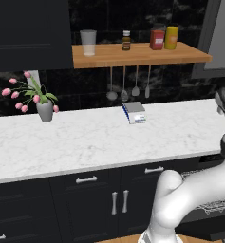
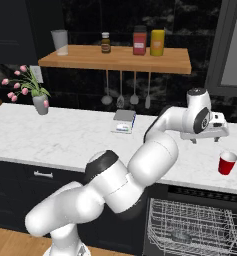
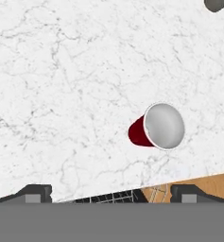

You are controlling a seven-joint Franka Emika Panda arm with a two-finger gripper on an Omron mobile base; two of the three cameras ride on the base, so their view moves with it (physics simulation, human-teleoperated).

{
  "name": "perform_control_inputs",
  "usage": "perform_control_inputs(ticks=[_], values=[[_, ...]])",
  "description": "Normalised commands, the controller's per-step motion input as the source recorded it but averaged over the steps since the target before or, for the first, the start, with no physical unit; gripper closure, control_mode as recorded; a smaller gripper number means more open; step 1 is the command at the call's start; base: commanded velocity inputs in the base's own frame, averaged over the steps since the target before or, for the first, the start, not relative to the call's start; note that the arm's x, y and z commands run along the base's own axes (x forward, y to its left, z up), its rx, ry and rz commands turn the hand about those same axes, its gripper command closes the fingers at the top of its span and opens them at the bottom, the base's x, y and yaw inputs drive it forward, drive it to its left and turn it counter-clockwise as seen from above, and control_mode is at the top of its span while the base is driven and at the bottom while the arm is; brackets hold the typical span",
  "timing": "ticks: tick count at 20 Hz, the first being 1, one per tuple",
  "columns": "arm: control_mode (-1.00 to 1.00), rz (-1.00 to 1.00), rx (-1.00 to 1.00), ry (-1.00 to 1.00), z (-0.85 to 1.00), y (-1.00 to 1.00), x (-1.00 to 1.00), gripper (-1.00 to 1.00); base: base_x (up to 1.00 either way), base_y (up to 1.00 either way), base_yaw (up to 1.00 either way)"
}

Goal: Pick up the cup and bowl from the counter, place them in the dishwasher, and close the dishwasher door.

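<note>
Hovering above the white marble surface (image 2: 80,137), we hold our claw (image 2: 208,139) spread wide and empty over the upright red plastic cup (image 3: 157,126) near the front edge.

Wooden wall shelf (image 1: 142,56) carries, left to right: clear glass (image 1: 88,42), small brown bottle (image 1: 126,41), red canister (image 1: 157,39), yellow canister (image 1: 171,37). Four utensils (image 1: 128,85) hang below the shelf. Grey vase of pink flowers (image 1: 43,105) stands upright at left. Small kitchen scale (image 1: 135,113) sits near the back wall. Dark cabinets (image 1: 85,199) with silver handles below.
</note>
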Motion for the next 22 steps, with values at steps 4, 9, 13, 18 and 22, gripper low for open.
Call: perform_control_inputs(ticks=[4, 9, 13, 18, 22], values=[[-1.0, -0.12, -0.04, 0.07, -0.2, -0.35, 0.03, -1.0, 0.0, 0.0, 0.0], [-1.0, -0.09, 0.0, 0.05, -0.08, -0.09, 0.01, -1.0, 0.0, 0.0, 0.0], [-1.0, -0.04, 0.0, 0.0, -0.25, -0.04, 0.26, -1.0, 0.0, 0.0, 0.0], [-1.0, -0.03, 0.0, 0.0, -0.31, -0.28, 0.45, -1.0, 0.0, 0.0, 0.0], [-1.0, -0.02, 0.0, 0.02, -0.28, -0.28, 0.28, -1.0, 0.0, 0.0, 0.0]])
